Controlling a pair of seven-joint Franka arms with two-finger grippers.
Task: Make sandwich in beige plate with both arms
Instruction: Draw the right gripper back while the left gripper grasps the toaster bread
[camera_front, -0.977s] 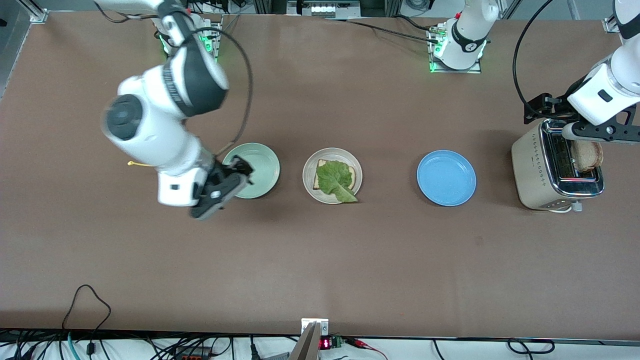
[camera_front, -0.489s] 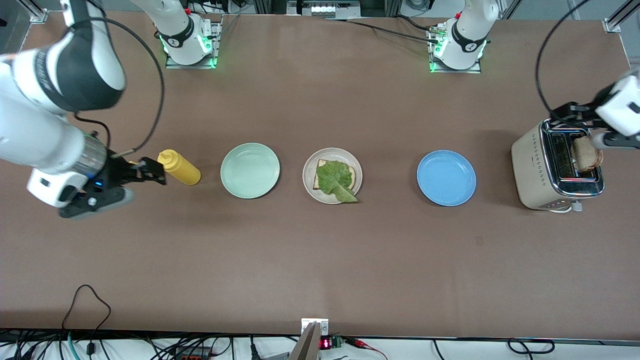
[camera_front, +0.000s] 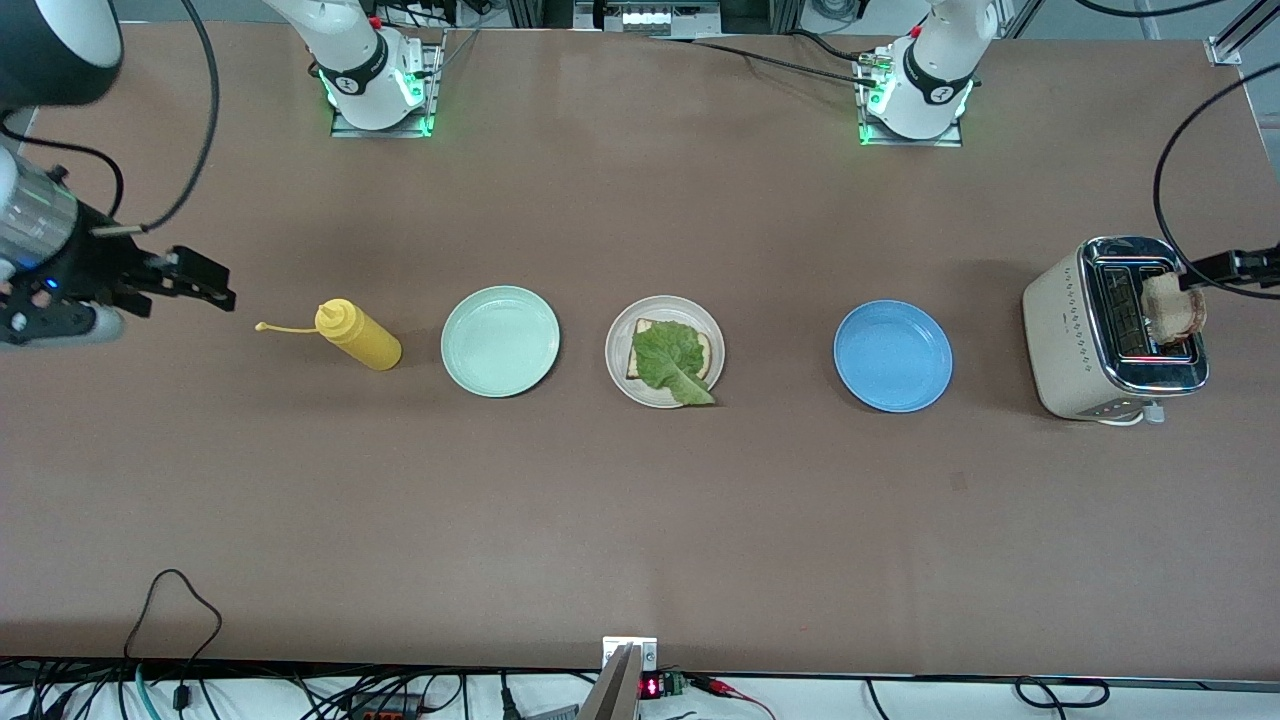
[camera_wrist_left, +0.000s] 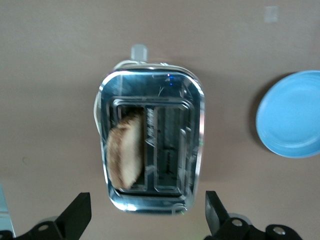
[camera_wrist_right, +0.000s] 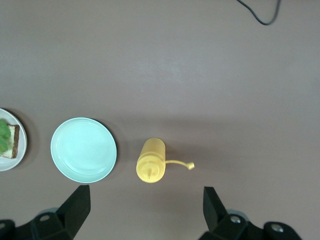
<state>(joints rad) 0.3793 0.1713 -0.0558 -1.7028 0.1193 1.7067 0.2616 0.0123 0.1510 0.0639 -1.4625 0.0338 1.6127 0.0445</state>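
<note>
The beige plate (camera_front: 622, 378) sits mid-table with one bread slice (camera_front: 706, 349) on it and a ruffled green lettuce leaf (camera_front: 668, 362) on top. A second bread slice (camera_front: 1176, 312) stands in a slot of the toaster (camera_front: 1062, 340); in the left wrist view that slice (camera_wrist_left: 125, 156) leans in the toaster (camera_wrist_left: 192, 145). My left gripper (camera_front: 1215, 268) hangs open over the toaster's end, its fingers (camera_wrist_left: 79, 211) wide apart and empty. My right gripper (camera_front: 205, 281) is open in the air past the yellow bottle, at the right arm's end of the table, holding nothing (camera_wrist_right: 145, 202).
A yellow squeeze bottle (camera_front: 358, 337) stands upright beside the mint-green plate (camera_front: 500, 341). A blue plate (camera_front: 893, 356) lies between the beige plate and the toaster. Cables run along the table edge nearest the front camera.
My right arm has swung from the mint-green plate out toward its end of the table, uncovering the yellow bottle. My left gripper has shifted over the toaster toward the table's end.
</note>
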